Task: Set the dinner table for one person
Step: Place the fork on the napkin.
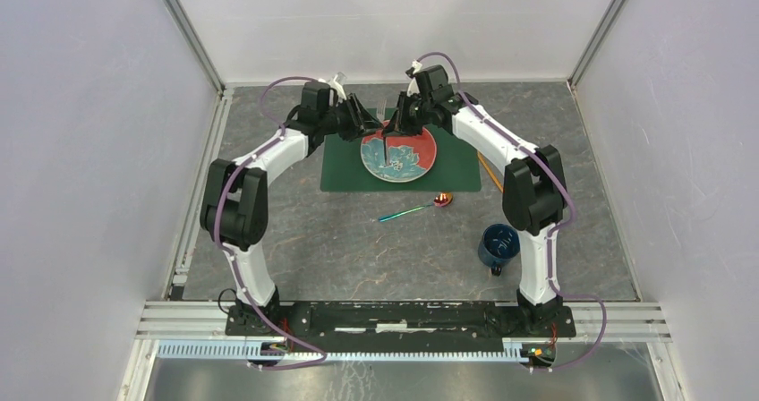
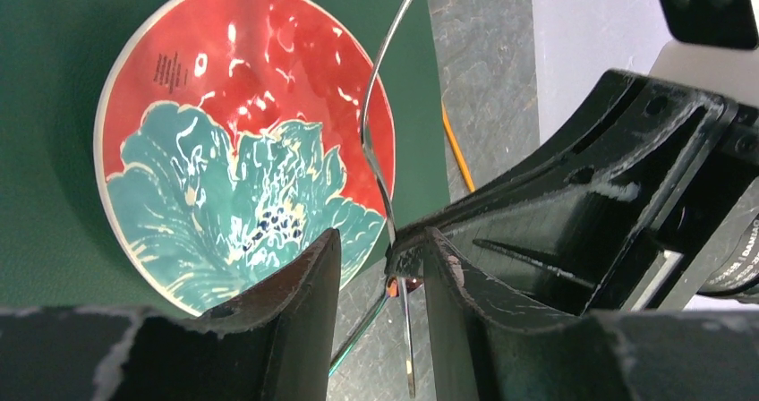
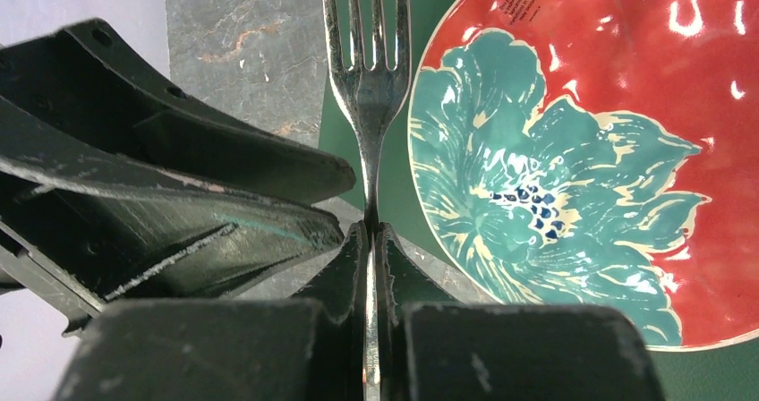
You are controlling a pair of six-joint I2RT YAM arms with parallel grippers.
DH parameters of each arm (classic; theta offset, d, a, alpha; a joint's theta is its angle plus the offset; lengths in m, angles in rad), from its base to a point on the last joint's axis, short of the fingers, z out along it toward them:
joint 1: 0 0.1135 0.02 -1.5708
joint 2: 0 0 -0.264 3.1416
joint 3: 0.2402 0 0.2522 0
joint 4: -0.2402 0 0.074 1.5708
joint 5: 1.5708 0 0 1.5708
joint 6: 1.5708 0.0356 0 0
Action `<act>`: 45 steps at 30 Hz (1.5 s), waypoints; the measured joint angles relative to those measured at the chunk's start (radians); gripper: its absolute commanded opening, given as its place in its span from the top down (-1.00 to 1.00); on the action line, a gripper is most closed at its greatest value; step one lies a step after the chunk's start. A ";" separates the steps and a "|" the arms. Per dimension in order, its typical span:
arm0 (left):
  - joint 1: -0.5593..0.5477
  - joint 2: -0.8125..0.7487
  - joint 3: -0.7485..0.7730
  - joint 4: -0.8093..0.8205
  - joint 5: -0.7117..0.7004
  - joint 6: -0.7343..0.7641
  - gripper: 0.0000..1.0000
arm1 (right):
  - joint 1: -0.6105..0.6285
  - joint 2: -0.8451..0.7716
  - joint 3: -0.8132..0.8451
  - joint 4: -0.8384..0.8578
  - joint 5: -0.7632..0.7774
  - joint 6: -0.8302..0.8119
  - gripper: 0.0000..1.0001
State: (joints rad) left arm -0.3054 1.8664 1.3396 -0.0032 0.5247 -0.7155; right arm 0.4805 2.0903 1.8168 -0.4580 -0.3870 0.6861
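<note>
My right gripper [image 3: 370, 231] is shut on the handle of a silver fork [image 3: 367, 70], which it holds in the air with its tines pointing away over the far left rim of a red and teal flower plate [image 1: 398, 155]. The plate rests on a dark green placemat [image 1: 345, 173] on the dinner table [image 1: 358, 258]. My left gripper [image 2: 383, 240] is open, its fingers standing on either side of the fork [image 2: 376, 106], close against the right gripper's fingers [image 2: 573, 222]. In the top view both grippers [image 1: 367, 125] [image 1: 398, 122] meet above the plate's far edge.
A spoon with a teal handle and a red bowl [image 1: 416, 209] lies on the table in front of the placemat. A dark blue mug [image 1: 498, 244] stands at the near right. An orange stick [image 1: 489, 170] lies to the right of the placemat.
</note>
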 measured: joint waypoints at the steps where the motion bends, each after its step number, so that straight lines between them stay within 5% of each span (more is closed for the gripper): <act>1: 0.000 0.008 0.013 0.001 0.000 0.000 0.09 | 0.000 -0.002 -0.003 0.000 0.002 -0.001 1.00; 16: -0.005 0.067 0.084 0.019 0.001 -0.002 0.18 | 0.006 -0.047 -0.015 0.001 -0.005 0.002 1.00; 29: -0.014 0.072 0.089 0.053 0.010 -0.036 0.94 | 0.012 -0.051 -0.033 0.004 -0.002 0.001 1.00; 34: -0.019 0.072 0.088 0.063 0.013 -0.037 0.96 | 0.014 -0.051 -0.039 0.013 0.001 0.001 1.00; 45: -0.014 0.072 0.079 0.084 0.027 -0.035 0.96 | 0.015 -0.063 -0.062 0.031 -0.010 0.011 -0.06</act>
State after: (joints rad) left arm -0.3199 1.9388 1.4181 0.0803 0.5514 -0.7509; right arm 0.4957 2.0277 1.7546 -0.4271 -0.3973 0.6968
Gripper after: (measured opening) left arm 0.045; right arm 0.381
